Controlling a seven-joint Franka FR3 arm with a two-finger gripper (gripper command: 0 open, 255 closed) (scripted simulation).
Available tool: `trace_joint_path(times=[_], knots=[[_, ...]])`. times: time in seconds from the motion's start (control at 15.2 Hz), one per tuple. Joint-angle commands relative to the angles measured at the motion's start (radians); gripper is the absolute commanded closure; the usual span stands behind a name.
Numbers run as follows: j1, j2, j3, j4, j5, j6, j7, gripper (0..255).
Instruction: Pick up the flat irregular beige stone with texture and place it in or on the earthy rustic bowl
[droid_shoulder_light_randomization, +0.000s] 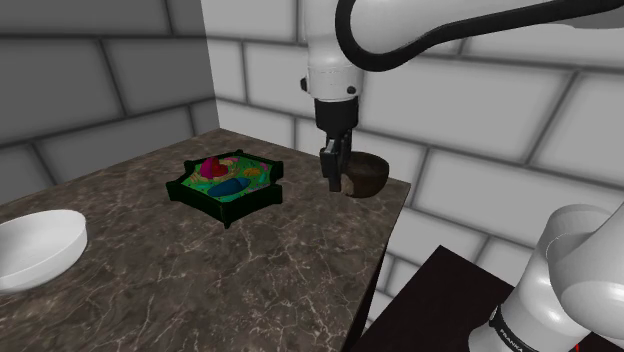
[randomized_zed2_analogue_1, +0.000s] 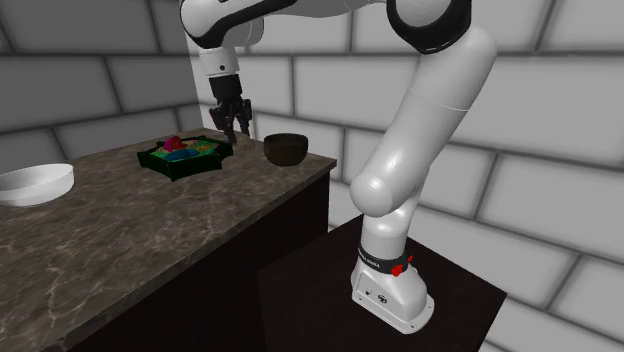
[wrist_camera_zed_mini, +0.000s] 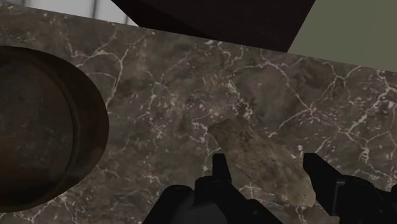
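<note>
Grey block walls close in a dark marbled counter (droid_shoulder_light_randomization: 200, 280), and I hang low over its corner. The stone (wrist_camera_zed_mini: 254, 149), flat, brownish and mottled much like the marble, sits directly under my claw (wrist_camera_zed_mini: 267, 162). Its long axis runs slantwise across my span rather than square to it. I cannot tell whether I grip it or merely straddle it. The brown bowl (droid_shoulder_light_randomization: 374, 186) stands just beside me, on the side toward the stand, and I see nothing inside it, so my guess is a short sideways carry. A green tray (droid_shoulder_light_randomization: 197, 199) of red, blue and green shapes lies beyond. A white bowl (droid_shoulder_light_randomization: 50, 250), well apart, looks bare.
</note>
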Motion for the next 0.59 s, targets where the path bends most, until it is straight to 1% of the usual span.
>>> trace_joint_path(times=[0.0,0.07,0.53], knots=[[0.0,-0.002,-0.001,0.025,0.0,-0.027,0.0,255],[0.0,-0.002,-0.001,0.028,0.0,-0.03,0.0,255],[-0.071,0.021,-0.11,0.045,-0.057,-0.022,-0.163,255]])
